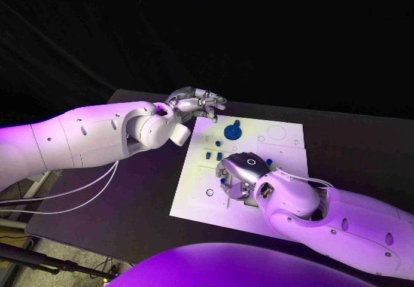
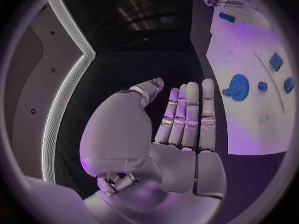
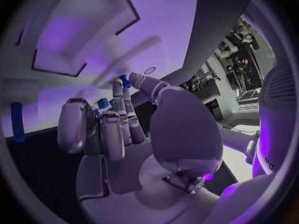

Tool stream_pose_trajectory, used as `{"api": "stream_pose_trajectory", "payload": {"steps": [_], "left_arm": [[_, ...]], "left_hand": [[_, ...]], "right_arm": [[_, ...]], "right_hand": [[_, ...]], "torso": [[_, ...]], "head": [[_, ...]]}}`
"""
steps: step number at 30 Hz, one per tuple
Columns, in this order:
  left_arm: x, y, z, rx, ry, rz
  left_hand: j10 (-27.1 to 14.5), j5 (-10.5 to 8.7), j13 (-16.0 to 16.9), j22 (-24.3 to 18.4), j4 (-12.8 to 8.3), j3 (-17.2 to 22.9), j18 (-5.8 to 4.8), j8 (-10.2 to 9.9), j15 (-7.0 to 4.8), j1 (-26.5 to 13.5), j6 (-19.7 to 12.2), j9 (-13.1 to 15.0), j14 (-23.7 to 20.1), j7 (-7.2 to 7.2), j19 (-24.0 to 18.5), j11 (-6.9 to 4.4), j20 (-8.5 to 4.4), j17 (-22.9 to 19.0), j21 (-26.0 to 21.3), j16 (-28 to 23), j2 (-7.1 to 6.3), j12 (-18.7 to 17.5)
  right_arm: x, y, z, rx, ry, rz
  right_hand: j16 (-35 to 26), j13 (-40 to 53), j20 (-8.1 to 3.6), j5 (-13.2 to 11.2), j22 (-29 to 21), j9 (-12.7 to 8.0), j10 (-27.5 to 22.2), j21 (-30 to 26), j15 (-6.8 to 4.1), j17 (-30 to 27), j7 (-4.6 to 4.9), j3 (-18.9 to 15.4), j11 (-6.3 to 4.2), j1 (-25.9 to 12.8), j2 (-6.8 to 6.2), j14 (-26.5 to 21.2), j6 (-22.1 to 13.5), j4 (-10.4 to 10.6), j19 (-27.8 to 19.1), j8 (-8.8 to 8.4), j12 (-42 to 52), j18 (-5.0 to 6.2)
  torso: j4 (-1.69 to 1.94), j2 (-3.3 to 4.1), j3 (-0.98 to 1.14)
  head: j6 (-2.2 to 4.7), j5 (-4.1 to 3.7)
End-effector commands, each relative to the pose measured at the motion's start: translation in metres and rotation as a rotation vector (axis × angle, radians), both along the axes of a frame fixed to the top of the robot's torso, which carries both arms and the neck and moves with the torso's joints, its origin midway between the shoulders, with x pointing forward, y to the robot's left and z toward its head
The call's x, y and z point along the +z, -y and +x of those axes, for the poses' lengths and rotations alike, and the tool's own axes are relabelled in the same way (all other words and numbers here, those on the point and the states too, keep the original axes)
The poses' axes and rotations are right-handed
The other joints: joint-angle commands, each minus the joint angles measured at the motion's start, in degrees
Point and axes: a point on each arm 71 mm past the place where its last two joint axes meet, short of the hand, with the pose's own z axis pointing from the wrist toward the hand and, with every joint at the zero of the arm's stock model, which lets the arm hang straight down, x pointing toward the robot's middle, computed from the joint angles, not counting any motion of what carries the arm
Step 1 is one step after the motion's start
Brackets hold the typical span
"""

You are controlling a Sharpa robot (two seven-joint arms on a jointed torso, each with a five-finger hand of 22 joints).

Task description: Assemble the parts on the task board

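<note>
Right hand over the white task board, left hand idle at its far corner.

The silver right hand [image 1: 240,174] hovers over the white flat task board [image 1: 285,149], above small blue parts [image 3: 102,103]; whether it grips one I cannot tell. Beyond its fingers a round blue gear-shaped part [image 1: 233,130] sits on the board. Farther off, the silver left hand [image 1: 197,103] hangs empty, fingers straight, over the black counter [image 1: 129,197].

Hidden under the silver right hand [image 1: 244,174]: middle of the white plate task board [image 1: 198,191]; grip on small blue parts unreadable.

white task board [image 1: 285,152], blue parts [image 1: 233,131], black table [image 1: 129,203].
</note>
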Motion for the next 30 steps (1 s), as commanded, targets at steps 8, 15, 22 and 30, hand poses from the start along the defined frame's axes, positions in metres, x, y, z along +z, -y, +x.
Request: {"api": "stream_pose_trajectory", "payload": {"steps": [8,15,22,30], "left_arm": [[0.001,0.001,-0.001,-0.018,-0.001,-0.012],[0.001,0.001,-0.001,-0.017,-0.001,-0.011],[0.001,0.000,-0.001,-0.015,0.000,-0.011],[0.001,-0.001,0.000,-0.013,0.000,-0.010]], "left_hand": [[-0.2,0.10,-0.1,-0.1,0.1,-0.1,0.50,0.2,0.19,-0.3,-0.4,0.1,-0.2,0.00,0.4,0.07,-0.12,-0.1,-0.3,-0.2,0.41,-0.3],[-0.2,0.10,-0.1,-0.1,0.1,-0.1,0.50,0.2,0.19,-0.3,-0.4,0.1,-0.2,0.00,0.4,0.07,-0.12,-0.1,-0.3,-0.2,0.41,-0.3],[-0.2,0.01,-0.1,-0.1,0.2,-0.2,0.50,0.2,0.20,-0.3,-0.4,0.1,-0.2,0.00,0.5,0.07,-0.11,-0.1,-0.4,-0.2,0.45,-0.3],[-0.2,0.01,-0.1,-0.1,0.2,-0.2,0.50,0.2,0.20,-0.3,-0.4,0.1,-0.2,0.00,0.5,0.07,-0.11,-0.1,-0.4,-0.2,0.45,-0.3]], "right_arm": [[-0.001,0.005,-0.001,-0.014,0.007,-0.010],[0.006,0.017,-0.003,-0.029,0.029,0.042],[0.033,0.049,0.004,-0.062,0.052,0.162],[0.054,0.101,0.028,-0.166,-0.034,0.150]], "right_hand": [[-0.3,0.1,0.25,-0.3,9.9,-0.1,-0.6,-0.3,0.27,9.2,0.12,-0.1,0.00,0.1,-0.49,4.5,-0.4,0.2,-0.1,-0.20,0.3,0.67],[-1.4,-1.0,0.93,-1.0,8.4,-1.4,-5.1,-5.5,0.94,7.1,-0.62,-4.9,0.79,0.1,-0.88,3.9,-2.8,1.0,-1.9,-1.57,0.9,1.55],[-1.7,-1.5,0.88,-2.2,8.0,-2.3,-5.2,-6.6,0.80,6.5,-0.28,-9.2,0.60,0.6,-0.16,3.7,-2.7,2.5,-1.9,-1.75,2.0,1.70],[-2.0,-2.1,0.78,-2.6,8.0,-3.0,-5.4,-6.7,0.71,6.0,0.21,-10.5,0.55,1.8,0.50,3.6,-2.2,3.4,-1.7,-1.72,2.4,1.68]], "torso": [[0.00,0.01,0.03],[-0.01,-0.01,0.00],[-0.10,-0.11,-0.03],[-0.21,-0.20,-0.03]], "head": [[0.01,-0.05],[0.01,-0.39],[0.01,-1.39],[0.06,-3.29]]}}
